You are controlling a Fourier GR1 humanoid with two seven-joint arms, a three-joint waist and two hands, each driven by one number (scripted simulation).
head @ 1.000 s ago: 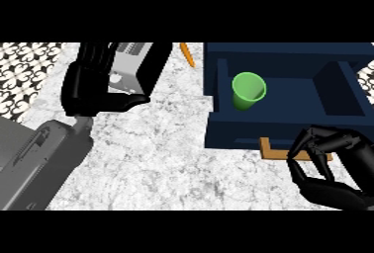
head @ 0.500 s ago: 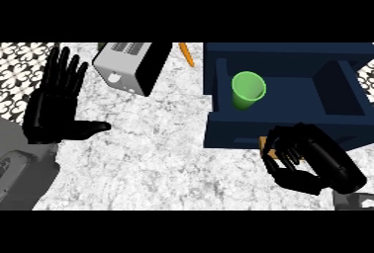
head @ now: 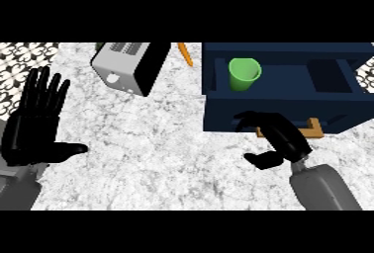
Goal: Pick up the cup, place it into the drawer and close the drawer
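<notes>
The green plastic cup [head: 244, 74] is seen in the left compartment of the open dark blue drawer [head: 292, 106], so closing is judged the step in hand. The right hand [head: 281, 138], fingers curled on nothing, is set against the drawer's near front, and a push toward the far side is called for. The left hand [head: 36, 123] is held wide at the left.

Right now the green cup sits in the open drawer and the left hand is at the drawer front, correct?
No: the head view shows the right hand at the front of the drawer, not the left hand, which rests open at the view's left. The green cup is indeed in the open drawer.
</notes>
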